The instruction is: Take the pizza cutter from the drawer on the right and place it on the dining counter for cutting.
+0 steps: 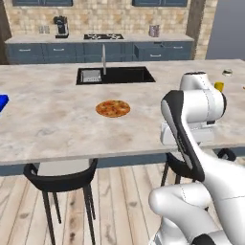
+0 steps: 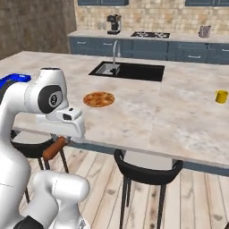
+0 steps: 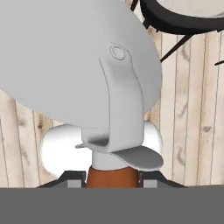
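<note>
1. Kitchen with brick back wall and plank floor; a large marbled bench (image 1: pixel 48 119), the dining counter, spans the middle of both base views.
2. Down by the bench's near edge, the gripper (image 3: pixel 112 181) pinches the pizza cutter (image 3: pixel 114 127) by its reddish-brown handle, finger tips pressed against either side of it.
3. In the hand view the silver wheel blade rises toward 12 o'clock from the handle, over the plank floor.
4. In the right base view the handle (image 2: pixel 54 149) sticks out toward 7 o'clock below the white hand, lower than the bench top and off it.
5. On the bench, a pizza (image 1: pixel 113 108) lies flat, near the middle.
6. Beyond it at 12 o'clock sits the dark sink (image 1: pixel 117 75) with a tall faucet (image 1: pixel 103 58).
7. A yellow cup (image 2: pixel 221 96) stands at the bench's right end.
8. Black stools (image 2: pixel 145 174) stand under the near edge.
</note>
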